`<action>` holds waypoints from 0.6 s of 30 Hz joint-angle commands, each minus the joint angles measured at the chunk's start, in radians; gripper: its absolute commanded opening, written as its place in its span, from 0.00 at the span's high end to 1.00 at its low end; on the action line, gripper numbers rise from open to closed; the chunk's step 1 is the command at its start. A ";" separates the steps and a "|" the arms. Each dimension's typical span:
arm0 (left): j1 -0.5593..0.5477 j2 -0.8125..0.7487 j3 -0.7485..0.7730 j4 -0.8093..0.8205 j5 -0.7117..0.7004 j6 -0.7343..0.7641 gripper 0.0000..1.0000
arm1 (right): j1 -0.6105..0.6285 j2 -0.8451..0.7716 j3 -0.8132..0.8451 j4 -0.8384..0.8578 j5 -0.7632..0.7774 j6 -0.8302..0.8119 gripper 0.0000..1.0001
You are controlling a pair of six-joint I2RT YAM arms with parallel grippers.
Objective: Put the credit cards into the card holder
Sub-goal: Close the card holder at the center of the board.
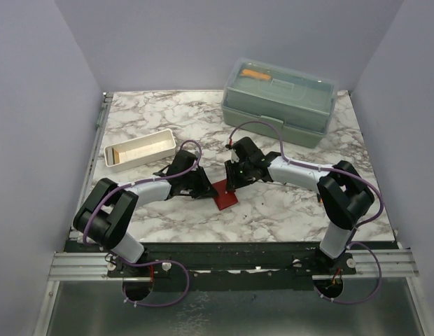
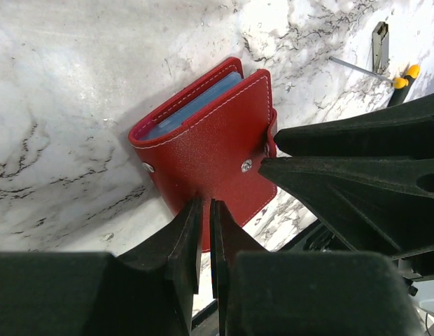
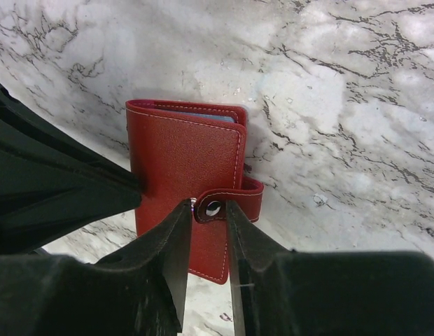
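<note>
Closed dark-red card holder (image 1: 226, 196) flat on marble table (image 1: 287, 210), between both tools. Right tool (image 3: 208, 204) released, fingers straddling snap tab (image 3: 248, 198). Left tool (image 2: 205, 204) near-closed at holder's edge, grip unclear.

No legible text or markings.

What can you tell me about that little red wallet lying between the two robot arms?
The card holder is a small dark-red square wallet, leather-like with pale stitching along its edges. It is folded shut, grey-blue inner leaves peeking out at one edge, and a short strap with a metal snap wraps onto its front. It lies flat on the marble table. The left gripper, fingers a slit apart, meets one edge; the right gripper straddles the snap, jaws apart.
</note>
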 commanded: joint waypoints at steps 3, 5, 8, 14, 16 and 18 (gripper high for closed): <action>-0.005 -0.014 -0.012 -0.010 0.026 0.021 0.84 | -0.002 0.015 0.016 0.017 -0.004 0.026 0.72; -0.005 -0.016 -0.013 -0.010 0.026 0.022 0.84 | -0.004 0.018 0.012 0.020 -0.012 0.030 0.76; -0.003 -0.016 -0.013 -0.011 0.026 0.023 0.84 | -0.008 0.015 0.003 0.031 -0.032 0.032 0.86; -0.003 -0.025 -0.013 -0.019 0.017 0.021 0.84 | -0.025 0.008 -0.018 0.054 -0.067 0.040 1.00; -0.004 -0.035 -0.013 -0.025 0.002 0.021 0.83 | -0.032 0.010 -0.023 0.059 -0.073 0.041 1.00; -0.001 -0.046 -0.012 -0.054 -0.015 0.023 0.79 | -0.037 0.011 -0.026 0.057 -0.074 0.043 1.00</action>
